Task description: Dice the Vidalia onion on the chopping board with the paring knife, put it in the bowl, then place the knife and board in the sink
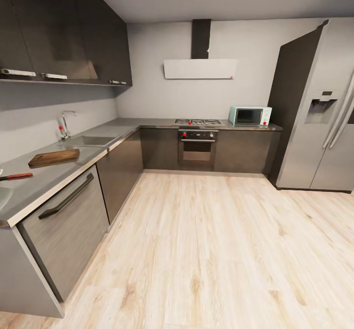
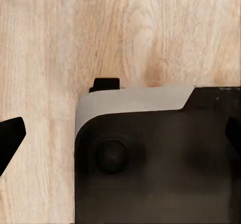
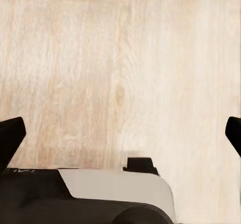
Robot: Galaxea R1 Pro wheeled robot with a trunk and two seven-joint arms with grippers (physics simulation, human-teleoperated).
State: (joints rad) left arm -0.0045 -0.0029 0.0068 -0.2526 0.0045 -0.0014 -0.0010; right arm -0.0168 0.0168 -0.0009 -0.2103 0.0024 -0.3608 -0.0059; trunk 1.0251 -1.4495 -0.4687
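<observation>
The sink is set into the grey countertop along the left wall, with its chrome tap behind it. The onion is hidden from this angle. The dark brown chopping board lies on the counter nearer than the sink. Closer still lies the red-handled paring knife. A pale curved rim at the picture's left edge may be the bowl. My left gripper and right gripper both hang over the wooden floor, jaws wide apart, holding nothing.
Dark cabinets run under the counter. An oven with hob and a microwave stand at the far wall, a tall fridge at the right. Pale wood floor spreads between them. My own base shows below the wrists.
</observation>
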